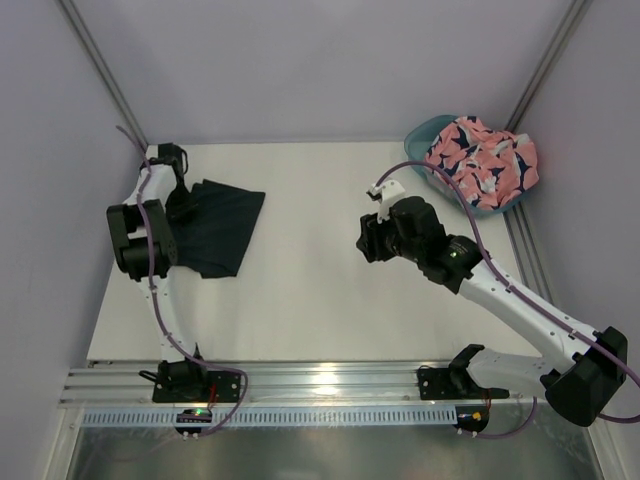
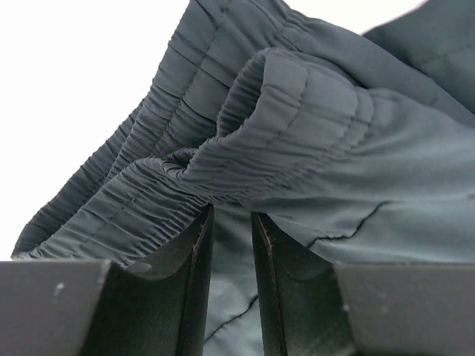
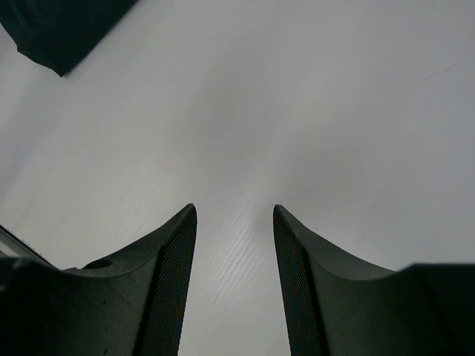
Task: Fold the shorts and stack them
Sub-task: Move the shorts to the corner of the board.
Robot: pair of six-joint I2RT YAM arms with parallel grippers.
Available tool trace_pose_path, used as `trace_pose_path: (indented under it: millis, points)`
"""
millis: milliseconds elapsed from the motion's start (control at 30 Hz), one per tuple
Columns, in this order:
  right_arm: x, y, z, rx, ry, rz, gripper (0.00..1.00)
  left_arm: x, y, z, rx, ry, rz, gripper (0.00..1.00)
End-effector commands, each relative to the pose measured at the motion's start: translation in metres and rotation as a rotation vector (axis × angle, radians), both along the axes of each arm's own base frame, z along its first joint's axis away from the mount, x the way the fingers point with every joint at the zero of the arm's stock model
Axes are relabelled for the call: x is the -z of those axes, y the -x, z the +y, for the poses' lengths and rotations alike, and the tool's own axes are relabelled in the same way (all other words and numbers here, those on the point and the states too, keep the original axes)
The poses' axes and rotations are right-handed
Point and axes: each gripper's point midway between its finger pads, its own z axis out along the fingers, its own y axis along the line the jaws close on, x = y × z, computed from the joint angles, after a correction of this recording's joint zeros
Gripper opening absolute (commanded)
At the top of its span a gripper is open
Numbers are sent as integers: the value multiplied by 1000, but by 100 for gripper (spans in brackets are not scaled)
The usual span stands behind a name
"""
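White bench bears the dark navy shorts, waistband at our left pincer, jaws narrow; pinched or not, we cannot tell. Our right pincer hangs spread, empty. Next, we judge: grip, fold over.

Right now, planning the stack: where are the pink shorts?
Top view: the pink shorts lie in the teal tub at the far right corner of the table.

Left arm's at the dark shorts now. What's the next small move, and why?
Probably close the left gripper fully on the waistband of the dark shorts: its jaws stand narrowly apart, fabric between them, bunched elastic at the tips. The right gripper is open, holding nothing.
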Motion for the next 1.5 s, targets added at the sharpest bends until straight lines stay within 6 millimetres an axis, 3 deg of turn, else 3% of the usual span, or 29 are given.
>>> trace_pose_path:
  millis: [0, 267, 400, 500, 633, 767, 833, 867, 933, 1000, 1067, 1267, 1467]
  points:
    - [-30, -6, 6, -2, -69, -76, 50, 2, 14, 47, -119, -90, 45, 29]
    - [-30, -9, 8, 4, -80, -87, 50, 13, 43, 91, -246, -68, 87, 30]
    - [-26, -9, 7, 4, -65, -80, 50, 11, 38, 90, -244, -30, 54, 33]
    - [-24, -7, 4, 7, -51, -67, 50, -13, 29, 85, -233, -12, -18, 36]
    - [-25, -2, -3, 27, -57, -74, 50, -69, 25, 70, -227, -2, -129, 43]
    - [-23, 1, -7, 40, -64, -72, 50, -94, 43, 38, -159, -27, -139, 48]
    - [-23, 3, -5, 34, -76, -63, 50, -81, 60, 17, -117, -19, -98, 48]
    - [-22, 5, -5, 28, -80, -59, 50, -86, 66, 7, -96, -7, -116, 47]
    - [-19, 8, -6, 23, -83, -53, 50, -66, 87, -9, -54, -2, -65, 46]
    - [-22, 12, -11, 33, -87, -64, 50, -64, 98, -28, -14, 6, -64, 43]
    - [-26, 16, -14, 34, -92, -70, 50, -45, 115, -40, -14, 49, -29, 35]
    - [-42, 28, -26, 48, -128, -107, 51, -9, 144, -55, -43, 101, 67, 24]
    - [-38, 30, -32, 66, -122, -109, 51, 1, 163, -54, -64, 81, 106, 24]
